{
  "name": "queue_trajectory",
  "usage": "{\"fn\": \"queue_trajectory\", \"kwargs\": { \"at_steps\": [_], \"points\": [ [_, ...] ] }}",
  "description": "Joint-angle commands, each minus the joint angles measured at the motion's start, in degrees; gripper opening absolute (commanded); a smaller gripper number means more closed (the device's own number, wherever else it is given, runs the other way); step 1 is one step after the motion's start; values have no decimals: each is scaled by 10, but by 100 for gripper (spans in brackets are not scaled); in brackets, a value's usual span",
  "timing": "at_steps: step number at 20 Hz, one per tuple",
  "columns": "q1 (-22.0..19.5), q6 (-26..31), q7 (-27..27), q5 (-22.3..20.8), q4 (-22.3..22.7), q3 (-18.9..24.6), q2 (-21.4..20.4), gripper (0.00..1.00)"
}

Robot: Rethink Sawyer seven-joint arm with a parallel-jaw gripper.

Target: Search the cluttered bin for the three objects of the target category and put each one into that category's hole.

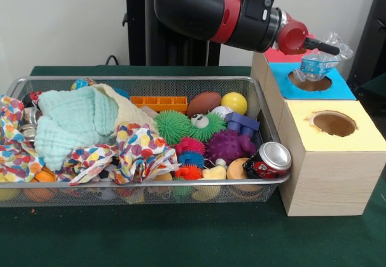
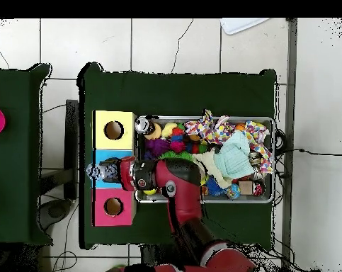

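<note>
**Bottle hanging right over the blue hole**

Going left to right in the front view: the wire-mesh bin (image 1: 151,81) sits on the green counter (image 1: 151,237), still packed. There's a mint muslin cloth (image 1: 72,122) and a polka-dot cloth (image 1: 140,149) heaped on the left side, then an orange plastic piece (image 1: 159,102), a green spiky ball (image 1: 175,126), a purple spiky ball (image 1: 230,145), a yellow ball (image 1: 234,103), and a drink can (image 1: 269,160) leaning with its top up in the near right corner. I can't spot another clear bottle in there; if there are any, I'd guess they're under the cloths.

Right of the bin is the wooden box, and this is the bit that matters. The claw (image 1: 322,48) is clenched on a crinkly clear plastic bottle (image 1: 319,62), which hangs from it directly above the round hole (image 1: 310,81) in the blue top, just clear of the rim. The bottle's long axis looks tilted, nearer lying than upright, so it may catch the edge when dropped.

The overhead view adds that the bottle (image 2: 101,171) juts out past the outer edge of the blue panel, between the yellow-topped hole (image 2: 114,130) and the red-topped hole (image 2: 113,207); the blue hole itself is hidden there. The front view barely shows the red top at all.
</note>
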Motion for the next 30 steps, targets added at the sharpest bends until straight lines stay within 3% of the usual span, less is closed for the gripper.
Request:
{"fn": "queue_trajectory", "kwargs": {
  "at_steps": [1, 15, 30],
  "points": [
    [-16, -37, -88, 52, -54, 45, 40, 100],
    [-19, -51, -118, 59, -78, 51, 77, 100],
    [-10, -50, -125, 73, -72, 50, 70, 100]
  ]
}}
